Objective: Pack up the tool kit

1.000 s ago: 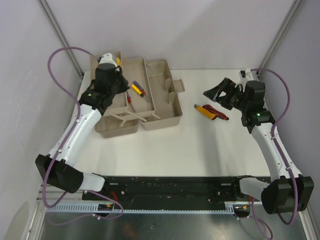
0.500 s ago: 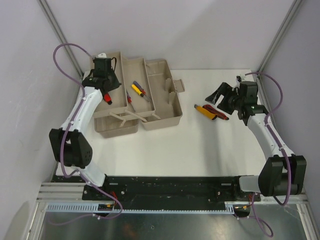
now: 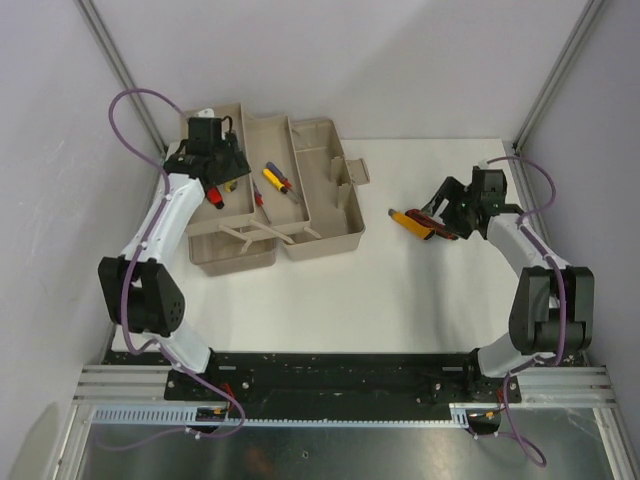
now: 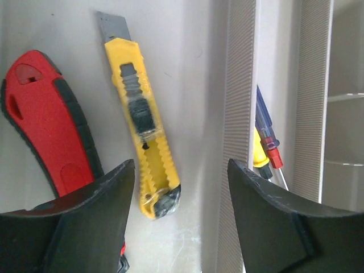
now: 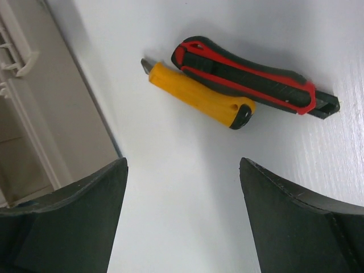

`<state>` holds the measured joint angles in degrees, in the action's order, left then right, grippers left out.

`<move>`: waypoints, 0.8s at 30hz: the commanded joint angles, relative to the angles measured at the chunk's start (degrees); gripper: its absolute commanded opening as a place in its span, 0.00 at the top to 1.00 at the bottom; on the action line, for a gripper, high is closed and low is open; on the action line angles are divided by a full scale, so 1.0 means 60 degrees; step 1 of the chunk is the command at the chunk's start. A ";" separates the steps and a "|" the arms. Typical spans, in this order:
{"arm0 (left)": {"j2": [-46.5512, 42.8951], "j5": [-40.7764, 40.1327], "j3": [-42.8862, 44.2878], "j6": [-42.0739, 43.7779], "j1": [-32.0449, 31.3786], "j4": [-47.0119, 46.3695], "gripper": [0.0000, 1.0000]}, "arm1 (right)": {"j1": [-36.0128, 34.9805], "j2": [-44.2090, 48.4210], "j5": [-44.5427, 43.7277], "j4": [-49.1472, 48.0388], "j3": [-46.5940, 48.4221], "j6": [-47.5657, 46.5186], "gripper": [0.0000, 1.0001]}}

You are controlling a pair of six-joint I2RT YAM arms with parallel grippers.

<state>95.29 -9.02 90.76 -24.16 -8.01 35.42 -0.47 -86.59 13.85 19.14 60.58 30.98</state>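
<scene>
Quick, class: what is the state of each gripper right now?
Left gripper: open, holding nothing, above the yellow utility knife.
Right gripper: open, holding nothing, above the red-and-black cutter.

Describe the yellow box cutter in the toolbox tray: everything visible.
The yellow box cutter is ribbed plastic with a smoky slider, a dark end cap and its steel blade pushed out. It lies flat and slanted on the beige tray floor, beside but apart from a red-and-black handle, with nothing gripping it.

No readable text, labels, brands or numbers on any object in view.
</scene>
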 commanded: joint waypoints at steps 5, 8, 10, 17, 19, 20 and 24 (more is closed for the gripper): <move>-0.1710 -0.0381 0.0233 0.0385 0.0015 -0.0136 0.18 | 0.0270 -0.1327 0.0049 -0.1856 0.0523 -0.0651 0.16; -0.2019 -0.0331 0.0398 0.0571 0.0016 -0.0145 0.14 | 0.0238 -0.1980 0.0067 -0.2230 0.0859 -0.1057 0.18; -0.2154 -0.0087 0.0517 0.0706 0.0017 -0.0142 0.12 | 0.0191 -0.2471 -0.0008 -0.2276 0.1194 -0.1456 0.19; -0.2415 0.0954 0.0588 0.0844 0.0002 -0.0134 0.11 | -0.0281 -0.3506 0.0199 -0.1446 0.2040 -0.2796 0.22; -0.2469 0.1072 0.0524 0.0811 0.0002 -0.0132 0.11 | -0.0488 -0.3530 0.0091 -0.1190 0.2057 -0.2763 0.23; -0.2495 0.1112 0.0477 0.0800 0.0002 -0.0139 0.11 | -0.0593 -0.3558 -0.0017 -0.1040 0.2059 -0.2711 0.24; -0.2589 0.1177 0.0241 0.0749 0.0001 -0.0150 0.11 | -0.0823 -0.3771 -0.0054 -0.0627 0.2062 -0.2385 0.28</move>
<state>82.48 -3.81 92.49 -20.67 -8.01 35.27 -4.12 -107.83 14.13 12.27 70.78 16.75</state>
